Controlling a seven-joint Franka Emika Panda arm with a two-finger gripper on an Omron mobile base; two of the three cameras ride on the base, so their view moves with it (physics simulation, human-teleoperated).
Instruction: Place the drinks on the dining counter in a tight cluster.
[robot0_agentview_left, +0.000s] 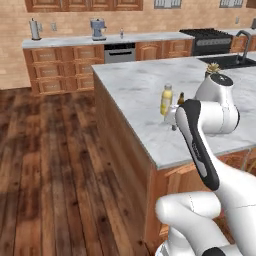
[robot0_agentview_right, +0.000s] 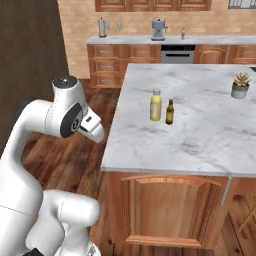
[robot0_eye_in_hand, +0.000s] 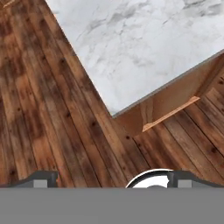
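Yellow bottle (robot0_agentview_right: 156, 105) and brown bottle (robot0_agentview_right: 170, 112) stand just apart mid-frame on the marble tabletop (robot0_agentview_right: 200, 135). A potted succulent (robot0_agentview_right: 241, 85) sits upper right. The pincer (robot0_eye_in_hand: 111, 179) is released, empty, over the floor just off the tabletop's corner.

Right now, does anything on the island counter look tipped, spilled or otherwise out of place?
Nothing stands out. The stout yellow bottle with a pale cap and the slim dark brown glass bottle stand upright side by side on the grey-veined white marble island top. A small potted plant sits upright farther back. No spills show.
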